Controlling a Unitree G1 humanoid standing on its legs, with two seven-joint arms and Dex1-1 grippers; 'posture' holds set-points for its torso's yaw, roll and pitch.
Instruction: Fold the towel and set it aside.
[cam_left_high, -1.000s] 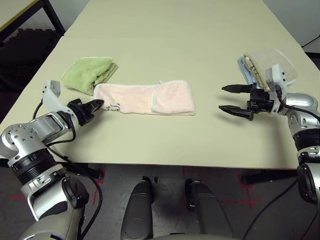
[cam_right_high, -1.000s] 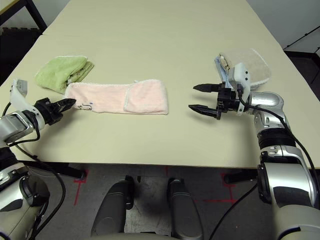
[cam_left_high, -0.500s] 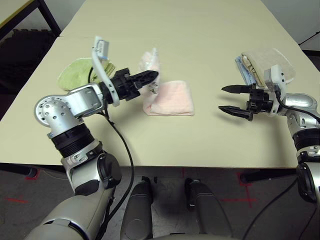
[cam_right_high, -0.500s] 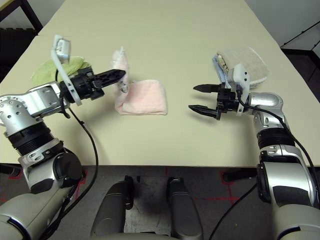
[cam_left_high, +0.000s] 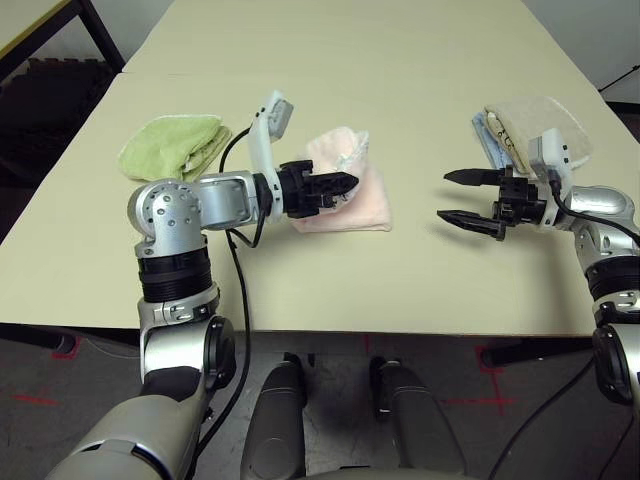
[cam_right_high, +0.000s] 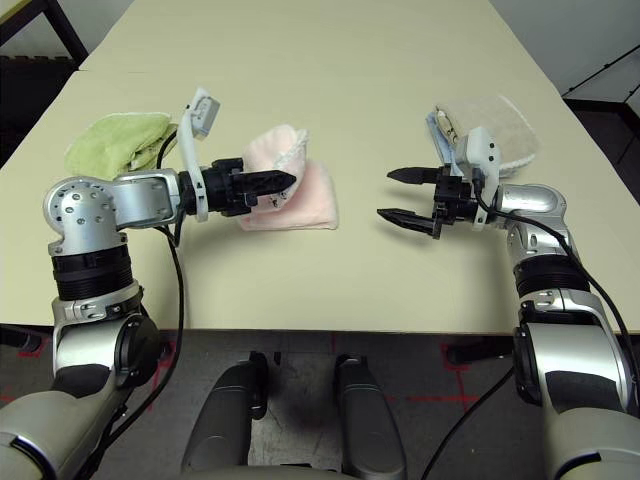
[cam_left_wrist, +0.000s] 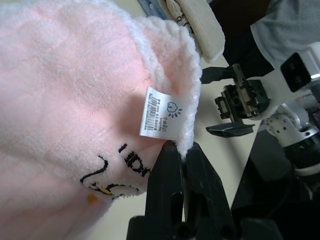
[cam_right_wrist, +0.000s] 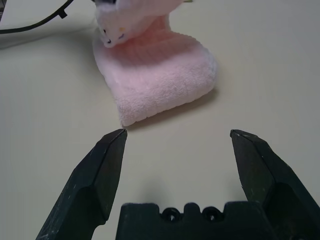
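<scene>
Left gripper (cam_left_high: 343, 184) pinches the towel (cam_left_high: 345, 195) by its scalloped edge, lifting it over the folded half, probably completing the fold. Right gripper (cam_left_high: 455, 197) waits beside the towel, jaws spread wide, holding nothing.

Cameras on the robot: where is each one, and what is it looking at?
Head eyes: look down at the table; silver forearms show.
Left wrist: looks along the shut left claw pinching the pink towel.
Right wrist: looks past the open right claw.
Shared: the wrist views both show that towel.
</scene>
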